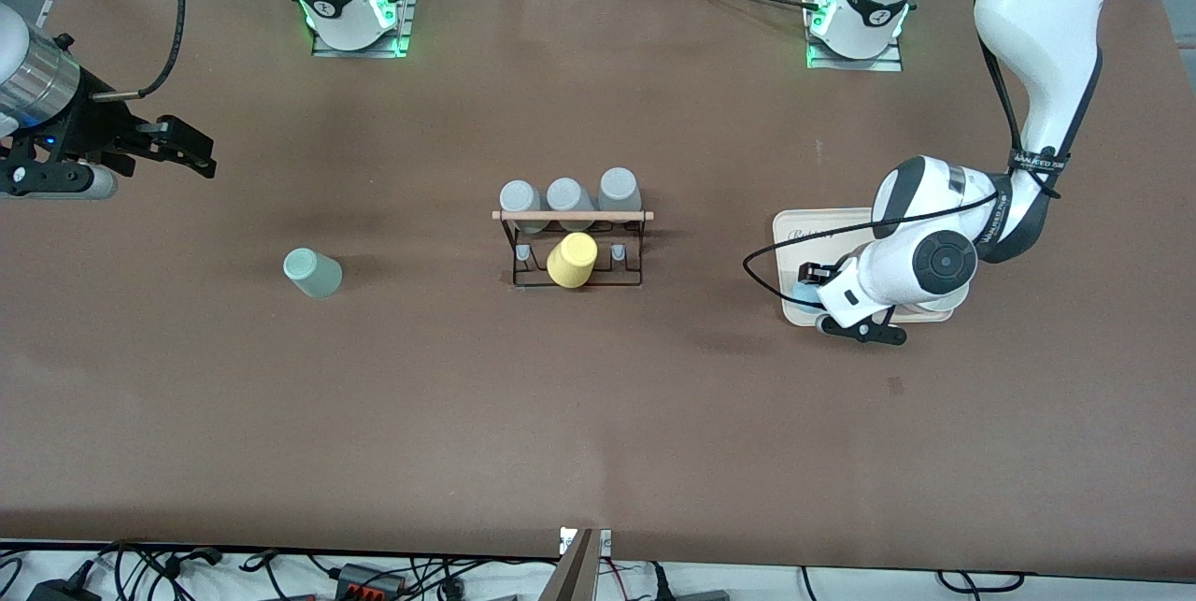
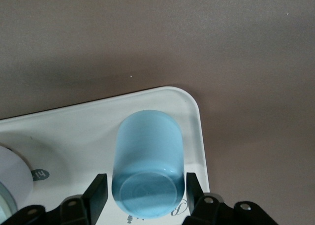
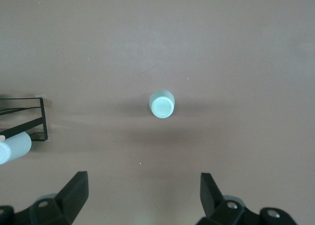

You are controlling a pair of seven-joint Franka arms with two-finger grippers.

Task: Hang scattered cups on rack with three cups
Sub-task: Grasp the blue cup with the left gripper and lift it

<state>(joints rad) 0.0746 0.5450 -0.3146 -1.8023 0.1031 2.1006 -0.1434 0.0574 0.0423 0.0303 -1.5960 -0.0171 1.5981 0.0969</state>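
The light blue cup stands on the beige tray, at the left arm's end of the table; only a sliver shows in the front view. My left gripper is down over the tray, open, with one finger on each side of the blue cup and thin gaps between. The mint-green cup stands on the table toward the right arm's end and also shows in the right wrist view. My right gripper is open and empty, up in the air over that end. The black rack stands mid-table.
The rack carries three grey cups along its wooden rod and a yellow cup on a lower peg. A pale round object also sits on the tray. A rack corner shows in the right wrist view.
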